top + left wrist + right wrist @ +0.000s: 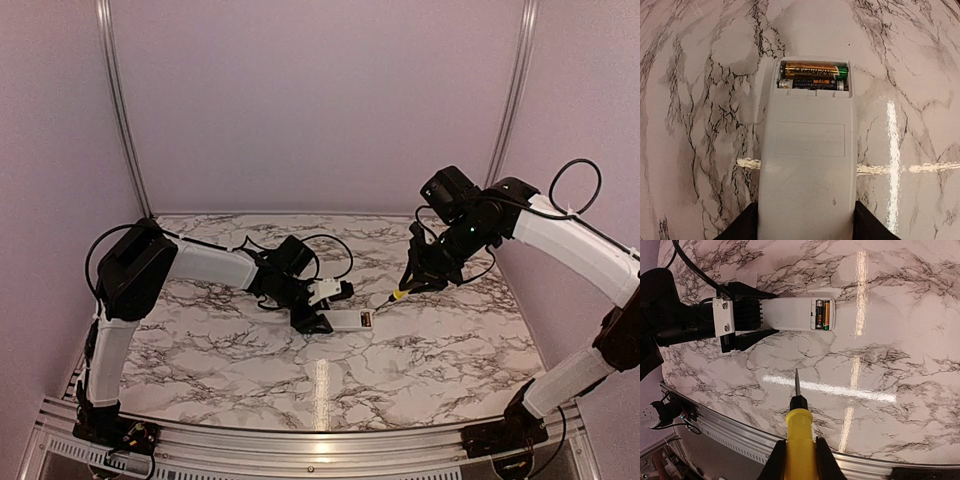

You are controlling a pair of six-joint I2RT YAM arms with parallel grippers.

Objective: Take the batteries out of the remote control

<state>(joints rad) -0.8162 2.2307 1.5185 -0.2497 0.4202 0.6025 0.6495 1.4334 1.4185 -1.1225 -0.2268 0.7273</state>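
The white remote control (807,160) lies flat on the marble table, held at one end by my left gripper (806,225), which is shut on it. Its open recess at the far end holds two batteries, a gold one (812,70) and a dark one (812,84) side by side. The remote also shows in the top view (350,319) and the right wrist view (797,314). My right gripper (800,460) is shut on a yellow-handled screwdriver (799,432), its tip (796,380) above the table, short of the remote. In the top view the screwdriver (397,296) points toward the recess end.
The marble table (400,360) spreads around the remote. An aluminium rail (740,430) runs along the near edge. Cables (330,250) trail behind the left arm. Pale walls and metal posts (120,110) enclose the back.
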